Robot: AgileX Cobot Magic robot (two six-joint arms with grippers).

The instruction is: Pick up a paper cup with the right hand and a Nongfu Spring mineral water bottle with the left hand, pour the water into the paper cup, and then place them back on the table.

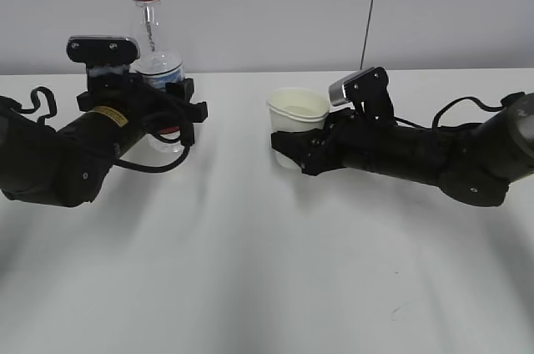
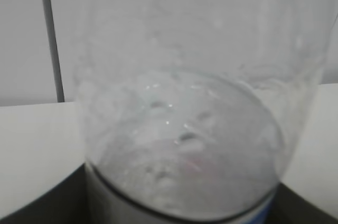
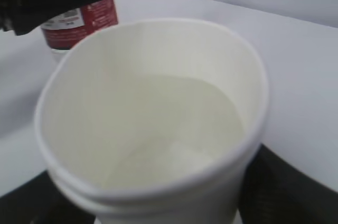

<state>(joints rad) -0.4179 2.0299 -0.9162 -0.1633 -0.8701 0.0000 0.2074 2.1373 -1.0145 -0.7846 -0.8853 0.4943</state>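
The clear water bottle stands upright at the left, its red neck ring on top and no cap. My left gripper is shut round its labelled middle. In the left wrist view the bottle's clear wall fills the frame, with water low inside and dark fingers at the bottom corners. My right gripper is shut on the cream paper cup, held low over the table. In the right wrist view the cup holds water, with the bottle's red label behind it.
The white tabletop spreads wide in front of both arms, with a small dark scuff at the front right. A grey wall with a dark vertical seam stands behind. About a hand's width separates the bottle and the cup.
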